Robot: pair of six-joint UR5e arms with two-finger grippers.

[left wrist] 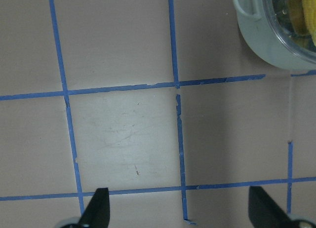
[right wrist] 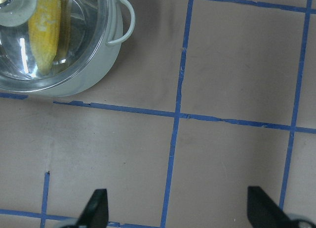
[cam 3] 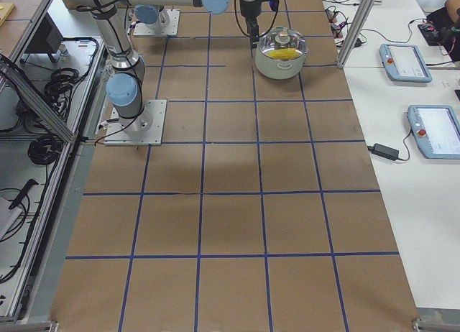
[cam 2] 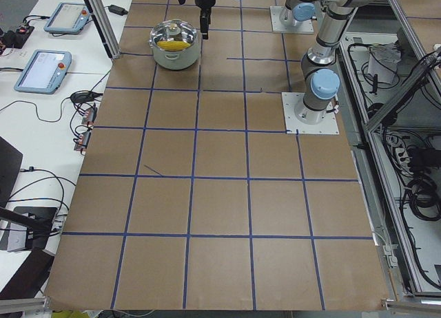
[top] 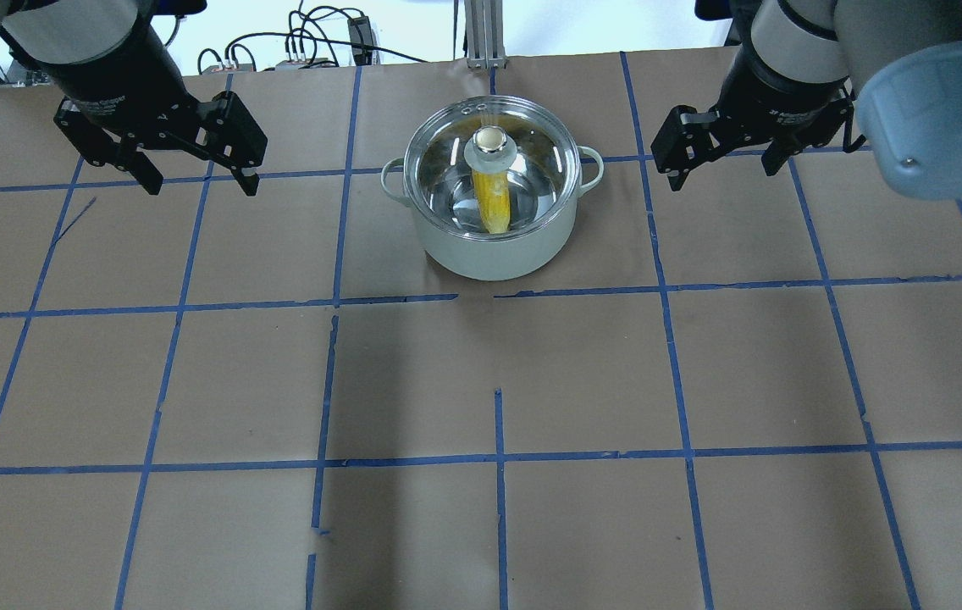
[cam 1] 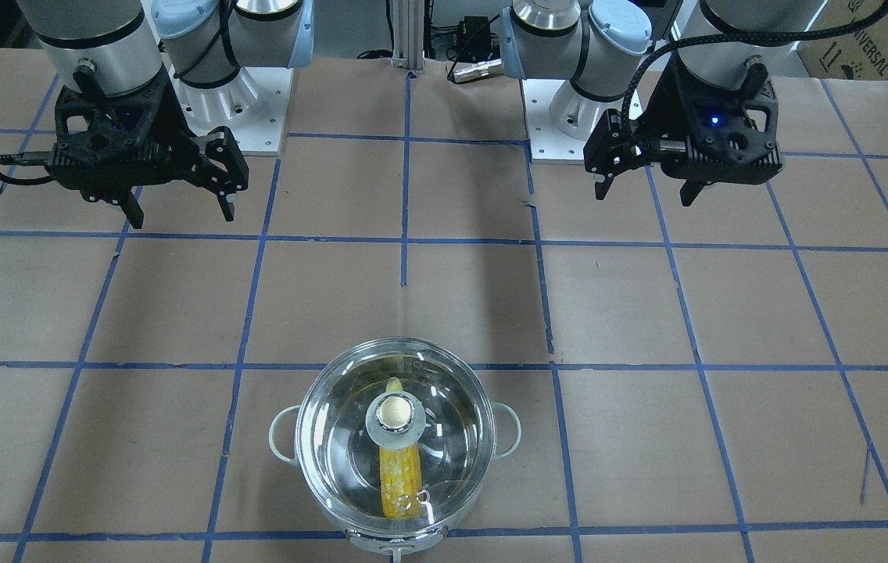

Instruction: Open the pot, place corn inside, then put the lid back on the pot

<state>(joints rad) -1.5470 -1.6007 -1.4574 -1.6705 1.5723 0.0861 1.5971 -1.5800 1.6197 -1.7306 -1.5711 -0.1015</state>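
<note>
The steel pot [top: 498,258] stands at the table's far middle, near the operators' edge. The glass lid [top: 491,146] sits closed on it, knob up. The yellow corn [top: 494,203] lies inside, seen through the lid, also in the front-facing view [cam 1: 399,477]. My left gripper [top: 197,182] is open and empty, above the table left of the pot. My right gripper [top: 722,169] is open and empty, right of the pot. The left wrist view shows the pot [left wrist: 276,40] at top right. The right wrist view shows the pot [right wrist: 94,75] and corn [right wrist: 44,30] at top left.
The table [top: 498,525] is covered in brown paper with a blue tape grid. Both arm bases [cam 1: 233,109] stand at the robot's edge. Touch-screen pendants [cam 2: 41,67] and cables lie on the white bench beyond the pot.
</note>
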